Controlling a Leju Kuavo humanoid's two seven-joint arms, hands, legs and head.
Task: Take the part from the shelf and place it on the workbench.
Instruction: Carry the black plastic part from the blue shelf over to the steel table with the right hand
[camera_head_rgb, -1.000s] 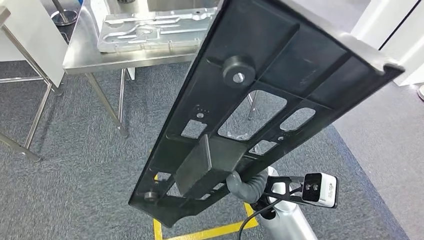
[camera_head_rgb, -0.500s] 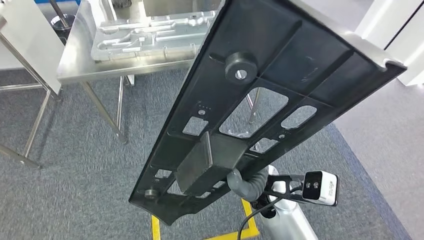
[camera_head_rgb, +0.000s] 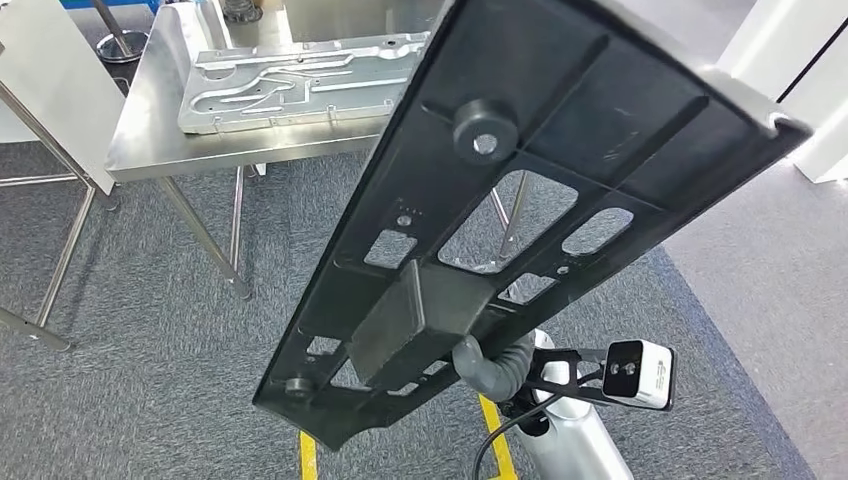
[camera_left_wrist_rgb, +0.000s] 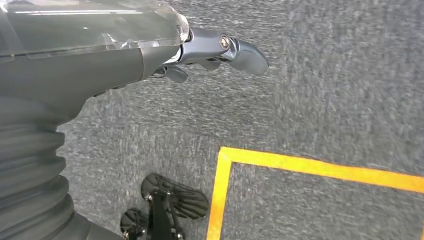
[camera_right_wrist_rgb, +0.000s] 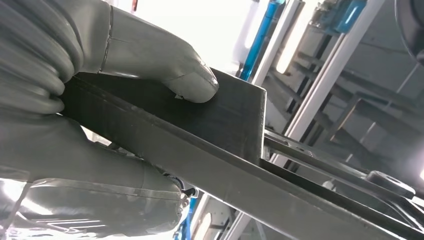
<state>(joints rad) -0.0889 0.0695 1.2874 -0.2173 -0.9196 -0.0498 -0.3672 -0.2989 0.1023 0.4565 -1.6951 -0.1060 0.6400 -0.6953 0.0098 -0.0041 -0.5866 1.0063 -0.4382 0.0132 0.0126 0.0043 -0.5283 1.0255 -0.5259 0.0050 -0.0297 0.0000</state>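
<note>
A long black part (camera_head_rgb: 560, 120) with cut-outs and a round boss slants across the head view, tilted up to the right. My right hand (camera_head_rgb: 490, 365) grips it from below at a raised block near its lower end. In the right wrist view the thumb (camera_right_wrist_rgb: 190, 82) presses on that block of the part (camera_right_wrist_rgb: 225, 145). The steel workbench (camera_head_rgb: 150, 150) stands ahead at the upper left, its right side hidden behind the part. My left hand (camera_left_wrist_rgb: 210, 47) hangs over the carpet holding nothing, fingers loosely extended.
A silver stamped metal panel (camera_head_rgb: 290, 85) lies on the workbench. A white frame with thin metal legs (camera_head_rgb: 60, 250) stands at the far left. Yellow tape (camera_left_wrist_rgb: 300, 165) marks the grey carpet by my feet. White panels rise at the right.
The whole picture has shifted: the workbench and its panel sit lower and fuller in the head view. The part stays in my right hand at the same tilt.
</note>
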